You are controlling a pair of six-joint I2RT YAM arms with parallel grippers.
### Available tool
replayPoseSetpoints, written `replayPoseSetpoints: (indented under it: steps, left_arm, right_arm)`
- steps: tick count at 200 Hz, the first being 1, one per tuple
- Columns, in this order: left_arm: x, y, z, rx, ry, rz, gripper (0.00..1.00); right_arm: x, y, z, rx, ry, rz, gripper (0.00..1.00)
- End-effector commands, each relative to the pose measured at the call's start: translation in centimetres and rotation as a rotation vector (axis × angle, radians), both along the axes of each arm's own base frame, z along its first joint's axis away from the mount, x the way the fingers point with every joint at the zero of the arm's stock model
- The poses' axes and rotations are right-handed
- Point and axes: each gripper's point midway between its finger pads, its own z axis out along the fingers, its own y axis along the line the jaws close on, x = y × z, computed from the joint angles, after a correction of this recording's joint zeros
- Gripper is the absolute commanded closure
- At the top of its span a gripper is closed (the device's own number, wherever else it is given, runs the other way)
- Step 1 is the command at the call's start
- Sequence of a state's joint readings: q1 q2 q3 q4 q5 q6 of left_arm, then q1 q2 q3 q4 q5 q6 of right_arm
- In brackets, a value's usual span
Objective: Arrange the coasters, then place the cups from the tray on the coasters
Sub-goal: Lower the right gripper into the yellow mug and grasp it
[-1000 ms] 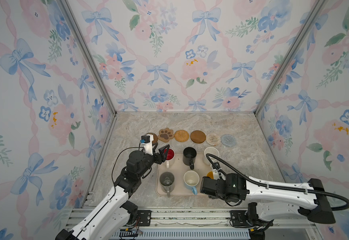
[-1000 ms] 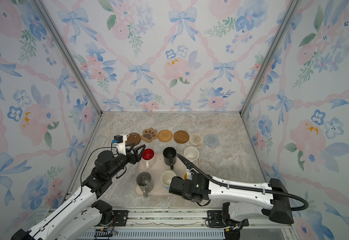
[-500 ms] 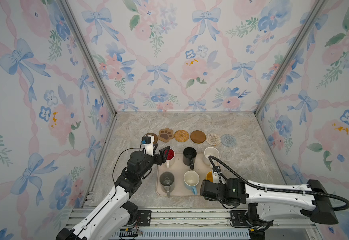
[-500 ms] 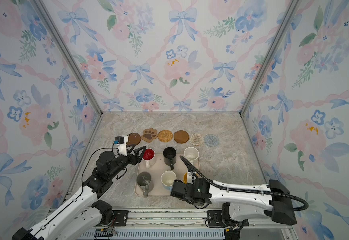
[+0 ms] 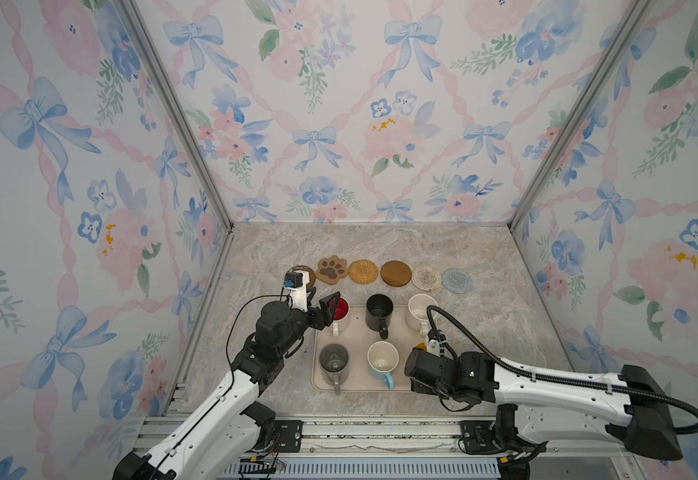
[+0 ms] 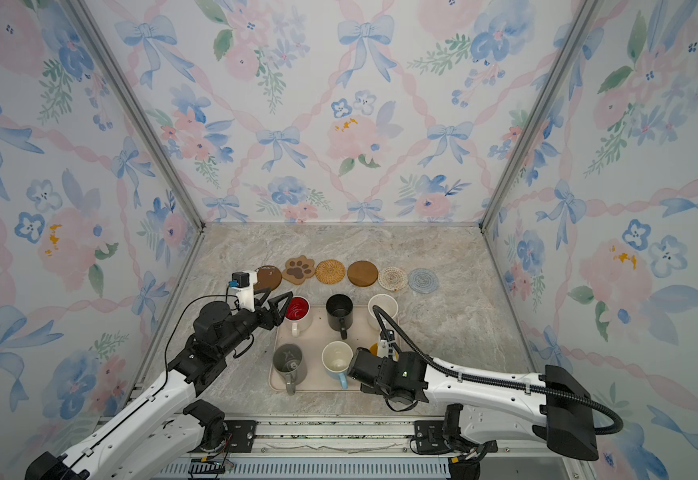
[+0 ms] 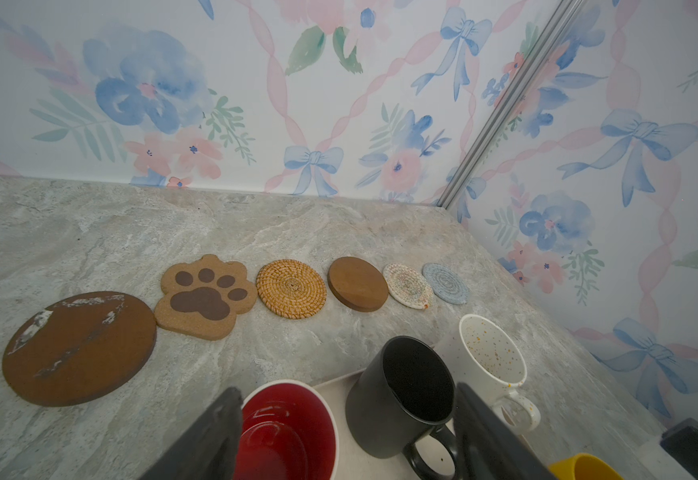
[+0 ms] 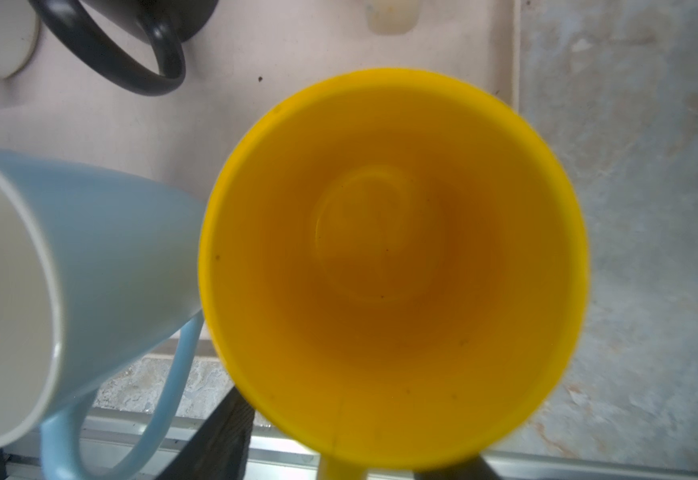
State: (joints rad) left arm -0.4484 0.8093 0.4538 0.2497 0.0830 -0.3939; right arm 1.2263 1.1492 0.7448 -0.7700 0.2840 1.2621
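Note:
Six coasters lie in a row beyond the tray (image 5: 360, 332): a dark disc (image 7: 77, 347), paw (image 5: 332, 270), rattan (image 5: 363, 271), brown disc (image 5: 396, 273), cream (image 5: 426, 278) and blue-grey (image 5: 457, 280). On the tray stand the red-inside cup (image 5: 339, 309), black (image 5: 379, 309), speckled (image 5: 420, 309), grey (image 5: 333, 361) and light blue (image 5: 382, 359) cups. My left gripper (image 7: 347, 440) is open well above the red cup. My right gripper (image 8: 335, 467) hangs straight over the yellow cup (image 8: 393, 266). Its fingers (image 8: 214, 444) stand apart on either side of the handle.
Flowered walls close in the marble table (image 5: 484, 332) on three sides. A metal rail (image 5: 339, 440) runs along the near edge. The right arm's black cable (image 5: 455, 324) arcs over the speckled cup. The light blue cup (image 8: 102, 257) nearly touches the yellow one.
The right arm has sunk a little lower over the yellow cup and its jaws have narrowed. The left gripper has hardly moved above the red-inside cup.

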Motion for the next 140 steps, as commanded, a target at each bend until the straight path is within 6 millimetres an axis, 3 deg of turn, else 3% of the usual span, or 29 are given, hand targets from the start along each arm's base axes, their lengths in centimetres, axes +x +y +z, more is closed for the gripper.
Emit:
replayPoseSetpoints:
  steps: [1,94,140]
  left_arm:
    - [0.3,0.0,0.0,0.016,-0.017,-0.004,0.24]
    - [0.8,-0.2,-0.1,0.029,-0.008,-0.010,0.24]
    - [1.3,-0.6,0.2,0.028,-0.006,-0.024,0.24]
  right_arm:
    - [0.3,0.0,-1.1,-0.003,0.023,-0.001,0.43]
    - [0.0,-1.5,-3.1,-0.052,0.095,-0.042,0.64]
    - [0.1,-1.9,-3.5,-0.045,0.103,-0.056,0.67]
